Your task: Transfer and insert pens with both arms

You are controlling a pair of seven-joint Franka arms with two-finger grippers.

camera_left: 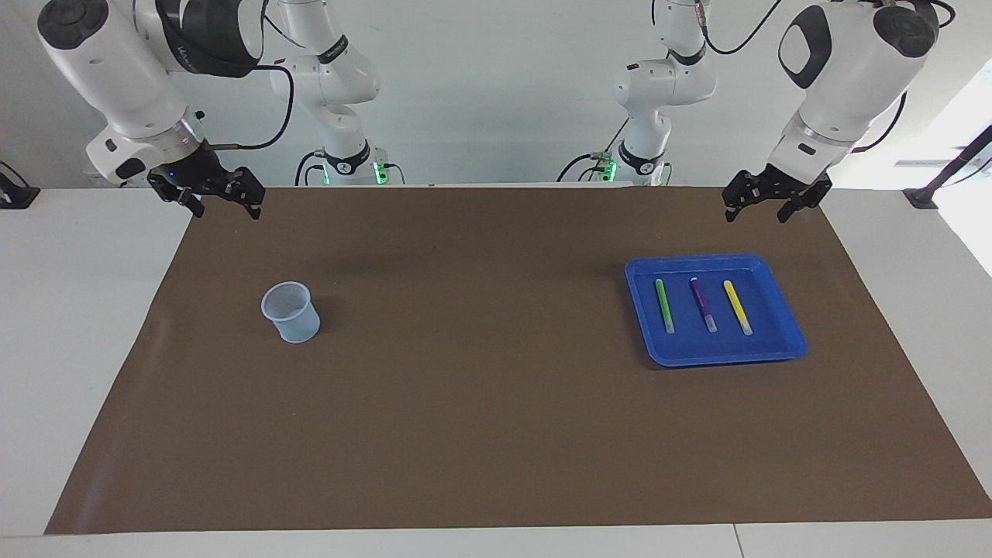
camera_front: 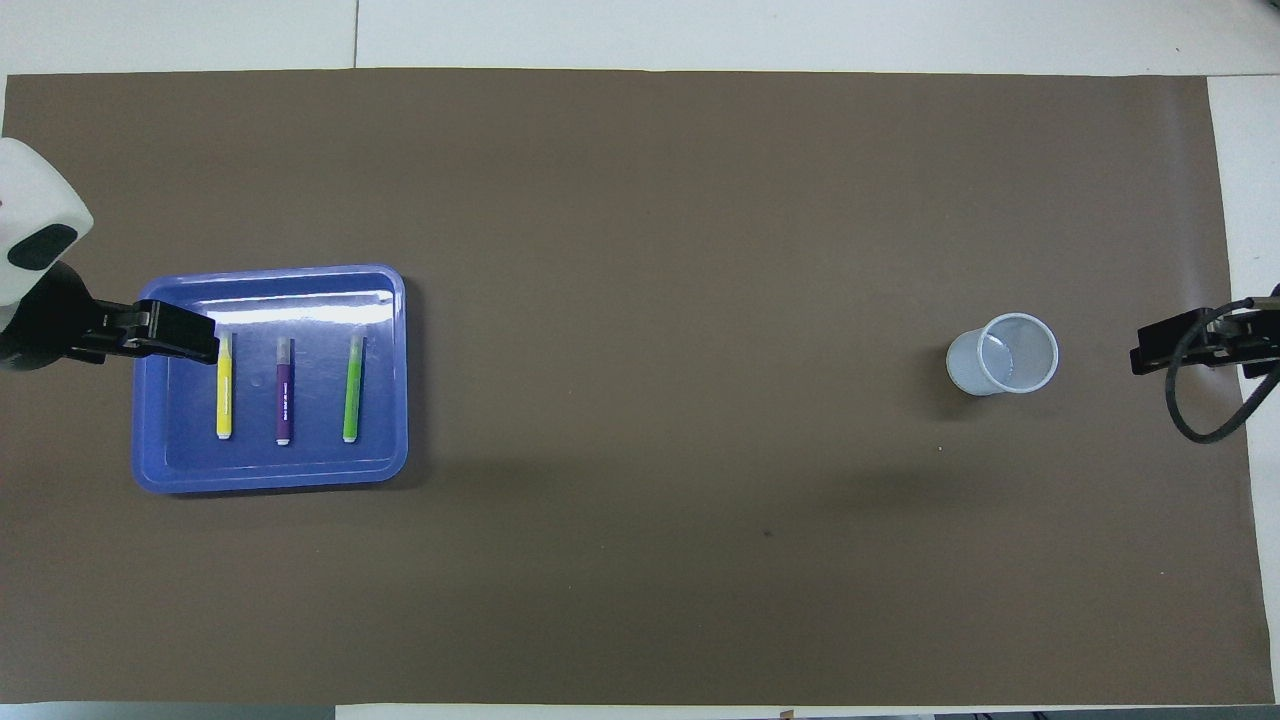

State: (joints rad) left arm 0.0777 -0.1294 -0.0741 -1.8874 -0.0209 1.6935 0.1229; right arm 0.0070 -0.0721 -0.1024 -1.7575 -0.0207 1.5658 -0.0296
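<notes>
Three pens lie side by side in a blue tray (camera_left: pixel 728 357) (camera_front: pixel 270 478) toward the left arm's end of the table: green (camera_left: pixel 664 305) (camera_front: pixel 352 390), purple (camera_left: pixel 703 304) (camera_front: pixel 284 392) and yellow (camera_left: pixel 737 307) (camera_front: pixel 225 388). My left gripper (camera_left: pixel 756 216) (camera_front: pixel 205 345) hangs open in the air, high over the tray's edge beside the yellow pen, touching nothing. A translucent cup (camera_left: pixel 291 312) (camera_front: pixel 1003 354) stands upright toward the right arm's end. My right gripper (camera_left: pixel 226 211) (camera_front: pixel 1145 356) waits open and holds nothing, over the mat's edge at that end.
A brown mat (camera_left: pixel 480 387) covers most of the white table. The two arms' white bases with green lights (camera_left: pixel 353 167) stand at the robots' end between the grippers. A black cable (camera_front: pixel 1210 400) loops by the right gripper.
</notes>
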